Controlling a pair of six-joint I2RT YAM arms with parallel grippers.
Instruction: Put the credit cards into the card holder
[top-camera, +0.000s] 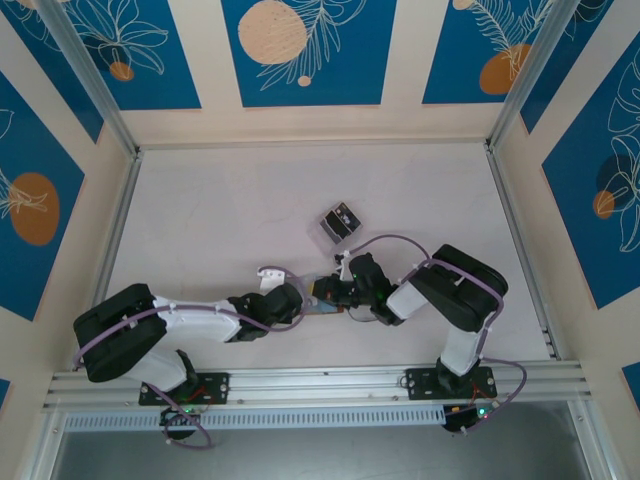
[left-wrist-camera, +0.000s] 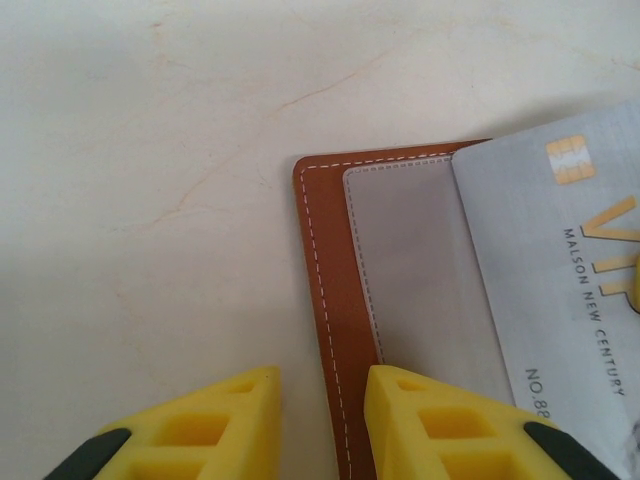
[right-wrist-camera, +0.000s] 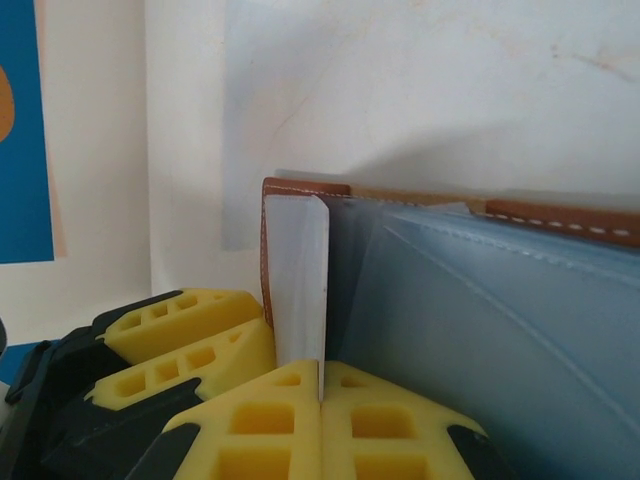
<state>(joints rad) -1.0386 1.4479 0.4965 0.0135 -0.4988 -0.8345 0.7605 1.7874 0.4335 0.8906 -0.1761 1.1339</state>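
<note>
Centrally on the pale table, the brown leather card holder is seen lying open and flat between the two arms, its stitched border running down the left wrist frame. Just above it in the overhead view, what appear to be dark cards are stood in a clear slotted stand. A silver VIP card is laid over the holder's grey inner pocket at the right of the left wrist frame, with its long axis roughly top to bottom and its gold chip toward the upper edge. The card is pinched by its flat faces in the right gripper, which is fully closed on it. The left gripper is set narrowly parted astride the holder's border, with nothing clamped. The card is judged light, stiff and slick, best taken by its faces near a short end. The leather is judged soft and liable to slide, so steadying would be needed.
</note>
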